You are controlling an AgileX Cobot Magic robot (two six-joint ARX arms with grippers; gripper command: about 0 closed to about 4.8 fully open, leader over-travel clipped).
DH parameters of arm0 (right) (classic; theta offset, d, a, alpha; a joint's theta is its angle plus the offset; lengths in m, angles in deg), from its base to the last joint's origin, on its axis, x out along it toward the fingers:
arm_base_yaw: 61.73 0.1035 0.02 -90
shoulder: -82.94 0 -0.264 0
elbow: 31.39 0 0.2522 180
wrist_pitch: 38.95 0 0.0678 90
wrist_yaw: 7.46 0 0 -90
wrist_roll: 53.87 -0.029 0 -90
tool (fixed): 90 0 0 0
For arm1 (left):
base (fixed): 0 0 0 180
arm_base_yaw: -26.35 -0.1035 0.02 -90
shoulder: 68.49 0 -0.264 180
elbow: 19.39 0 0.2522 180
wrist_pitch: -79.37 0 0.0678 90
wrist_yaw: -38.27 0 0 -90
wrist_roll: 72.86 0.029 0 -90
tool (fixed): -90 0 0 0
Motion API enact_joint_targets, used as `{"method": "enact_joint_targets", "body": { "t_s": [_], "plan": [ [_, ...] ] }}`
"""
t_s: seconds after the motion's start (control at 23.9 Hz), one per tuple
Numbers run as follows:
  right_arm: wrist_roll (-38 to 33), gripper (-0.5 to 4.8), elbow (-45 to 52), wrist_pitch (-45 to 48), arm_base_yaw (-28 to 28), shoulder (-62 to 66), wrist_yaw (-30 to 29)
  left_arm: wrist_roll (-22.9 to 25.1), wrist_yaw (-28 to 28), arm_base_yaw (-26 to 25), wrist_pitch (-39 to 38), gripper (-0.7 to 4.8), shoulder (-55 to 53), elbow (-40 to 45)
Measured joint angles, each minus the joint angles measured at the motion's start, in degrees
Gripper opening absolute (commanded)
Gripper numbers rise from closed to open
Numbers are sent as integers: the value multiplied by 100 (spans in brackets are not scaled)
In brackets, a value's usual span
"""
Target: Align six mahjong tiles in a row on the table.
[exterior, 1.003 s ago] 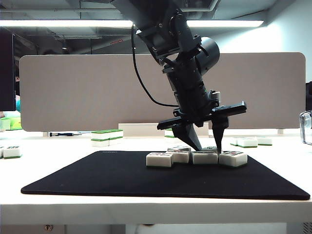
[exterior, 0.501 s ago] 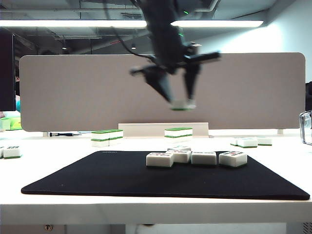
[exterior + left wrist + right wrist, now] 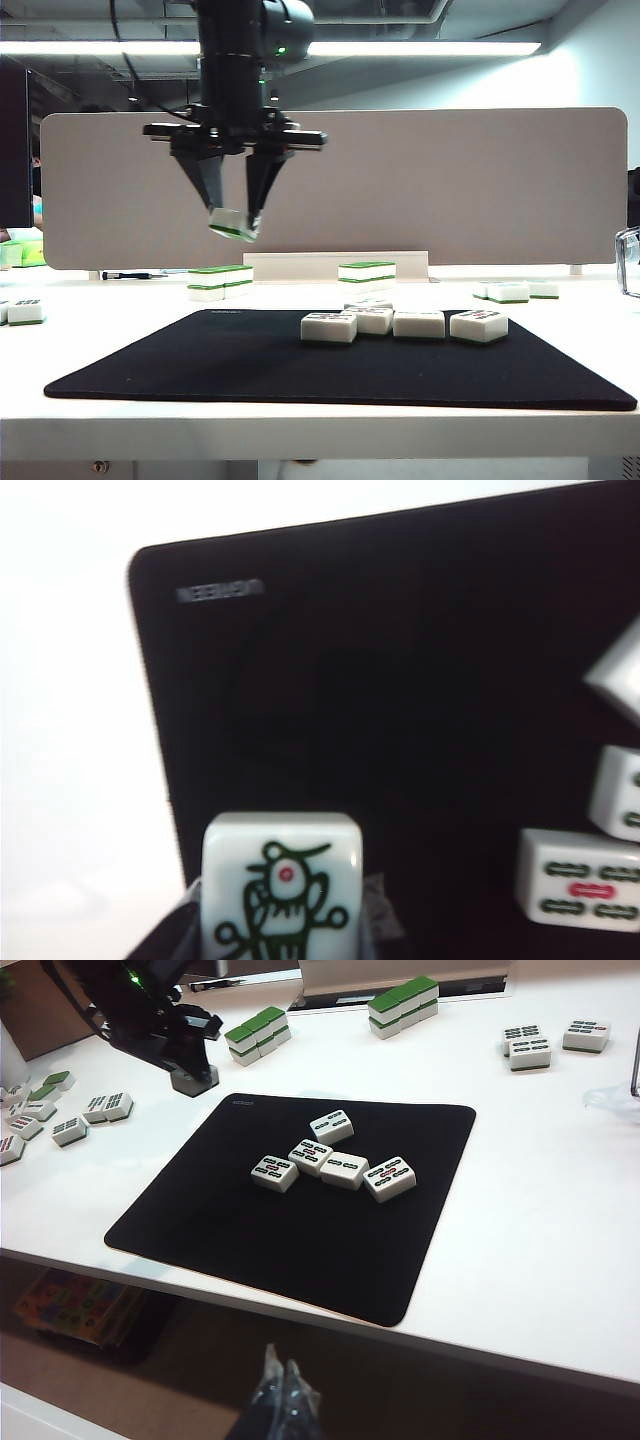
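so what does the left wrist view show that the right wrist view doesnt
Only the left wrist view shows the face of the held tile, a green bird figure with a red dot, clamped in the left gripper.

Only the right wrist view shows the whole black mat, five tiles clustered on it, the green-topped stacks, the loose tiles at the white table's edges, and the right gripper, shut, below the table edge.

Both show the mat and some of the clustered tiles.

- Ceiling light strips [image 3: 440, 48] overhead, bright, even.
- White table [image 3: 70, 730] blown out in left wrist view; tile [image 3: 282, 885] soft-focus.
- Exterior sharp, shadows faint.
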Motion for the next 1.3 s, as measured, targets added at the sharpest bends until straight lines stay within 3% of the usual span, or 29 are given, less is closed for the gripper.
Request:
{"method": "enact_joint_targets", "body": {
  "t_s": [0.33,0.75,1.3],
  "plan": [
    [0,-1,0,0,0,0,0,2,0,-345,-116,173,-118,2],
    [0,-1,0,0,0,0,0,133,26,-378,-109,172,-656,13],
    [0,-1,0,0,0,0,2,170,81,-450,621,170,-1075,26]
  ]
}}
